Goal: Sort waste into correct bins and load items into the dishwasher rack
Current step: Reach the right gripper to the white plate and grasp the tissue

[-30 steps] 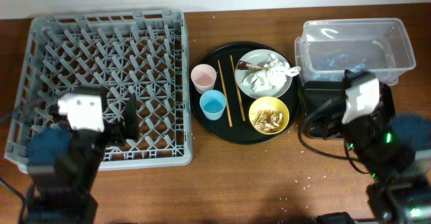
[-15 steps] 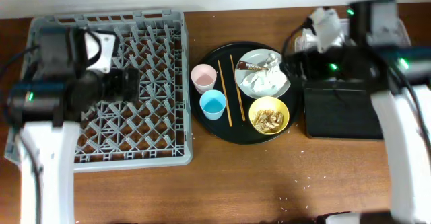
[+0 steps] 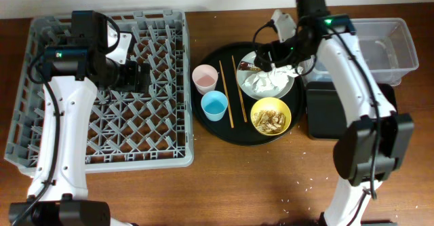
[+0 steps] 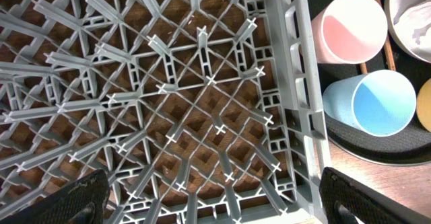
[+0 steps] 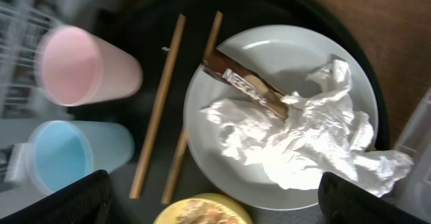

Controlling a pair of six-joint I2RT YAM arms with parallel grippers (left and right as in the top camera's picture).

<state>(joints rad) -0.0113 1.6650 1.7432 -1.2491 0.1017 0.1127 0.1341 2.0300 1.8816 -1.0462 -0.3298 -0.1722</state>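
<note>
The left arm (image 3: 57,138) rises from the near left edge, folds at its elbow far from the base and turns its wrist toward the right. The left gripper (image 3: 140,77) points mostly down, jaws spread wide and empty. The right arm (image 3: 352,77) stretches far forward from the near right, bends at the top and reaches leftward. The right gripper (image 3: 266,55) angles down and left, its dark fingers (image 5: 67,197) wide apart too, holding nothing.

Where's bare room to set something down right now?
Free: the rack's near half, clear of the left gripper, and the table strip in front of rack and round tray. Crowded: the round tray, filled by pink cup, blue cup, chopsticks, plate, bowl.
</note>
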